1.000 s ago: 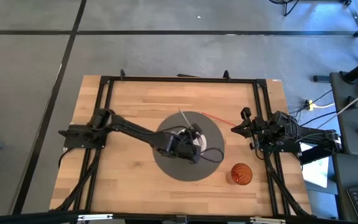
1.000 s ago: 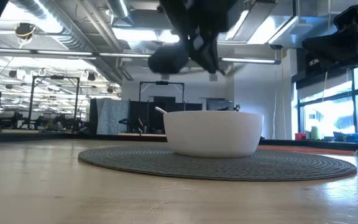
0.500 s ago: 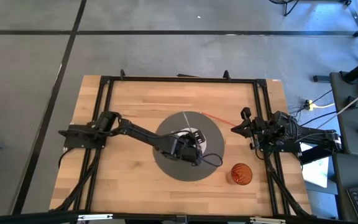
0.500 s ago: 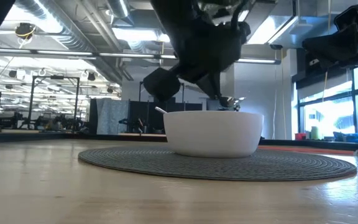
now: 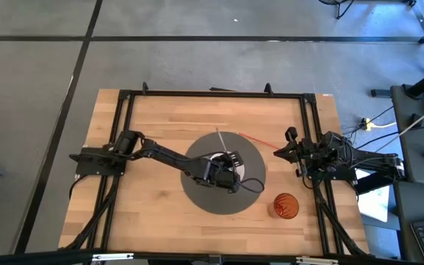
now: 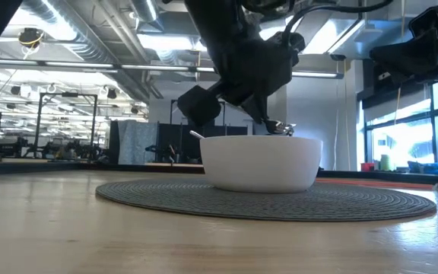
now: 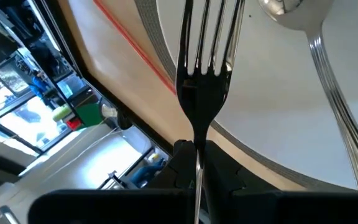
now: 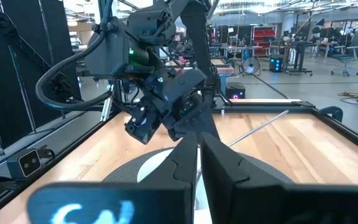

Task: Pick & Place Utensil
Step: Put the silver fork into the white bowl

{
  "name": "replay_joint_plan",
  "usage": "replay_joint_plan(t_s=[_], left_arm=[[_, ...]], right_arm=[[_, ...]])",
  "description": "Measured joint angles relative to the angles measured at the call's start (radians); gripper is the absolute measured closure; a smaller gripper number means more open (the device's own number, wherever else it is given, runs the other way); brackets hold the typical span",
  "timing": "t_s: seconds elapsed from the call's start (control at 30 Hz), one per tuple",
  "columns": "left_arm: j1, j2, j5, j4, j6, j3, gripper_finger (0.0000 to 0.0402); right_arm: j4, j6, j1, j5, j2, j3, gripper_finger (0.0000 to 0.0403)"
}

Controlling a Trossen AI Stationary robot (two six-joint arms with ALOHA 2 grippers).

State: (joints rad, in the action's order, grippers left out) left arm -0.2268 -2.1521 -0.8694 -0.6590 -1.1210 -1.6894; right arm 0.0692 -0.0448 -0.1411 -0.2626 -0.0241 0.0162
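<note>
A white bowl [image 6: 261, 162] stands on a round grey mat [image 5: 197, 195] at the table's middle. A spoon [image 7: 316, 37] lies in the bowl, and its handle [image 5: 218, 137] sticks out over the far rim. My left gripper [image 5: 229, 168] hangs just above the bowl and is shut on a metal fork [image 7: 205, 68], whose tines reach over the bowl's inside. In the low view the gripper [image 6: 268, 118] is right above the rim. My right gripper [image 5: 278, 152] waits shut and empty at the table's right edge. My left gripper pinches the fork's handle just behind the neck [image 7: 197, 138] between its two fingers. The fork runs on forward along the fingers. It slants down into the bowl from above, tines leading. Whether the tines touch the bowl, I cannot tell.
A thin red stick [image 5: 260, 140] lies on the wood from the mat's far right edge toward the right arm. An orange cup [image 5: 285, 206] stands near the front right. A black frame [image 5: 212, 93] runs round the table top.
My left gripper has come down toward the bowl with the fork, still shut on it. A second ago it was well above the rim, and now the fork's tines are at the rim. The bowl and the spoon have stayed where they were.
</note>
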Motion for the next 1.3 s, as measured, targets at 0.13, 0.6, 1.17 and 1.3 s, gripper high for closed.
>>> replay_joint_plan(t_s=[0.13,0.6,1.17,1.3], left_arm=[[0.0,0.0,0.004,-0.009,0.018,0.0,0.0397],[-0.03,-0.001,-0.103,-0.116,0.366,-0.035,0.0397],[-0.006,0.001,0.633,-0.556,1.599,-0.412,0.0395],[0.026,0.0,0.723,-0.531,1.647,-0.412,0.0394]], right_arm=[[0.0,0.0,0.0,0.0,0.0,0.0,0.038],[0.0,0.0,0.0,0.0,0.0,0.0,0.038],[0.0,-0.004,0.0,0.0,0.0,0.0,0.038],[0.0,-0.004,0.0,0.0,0.0,0.0,0.038]])
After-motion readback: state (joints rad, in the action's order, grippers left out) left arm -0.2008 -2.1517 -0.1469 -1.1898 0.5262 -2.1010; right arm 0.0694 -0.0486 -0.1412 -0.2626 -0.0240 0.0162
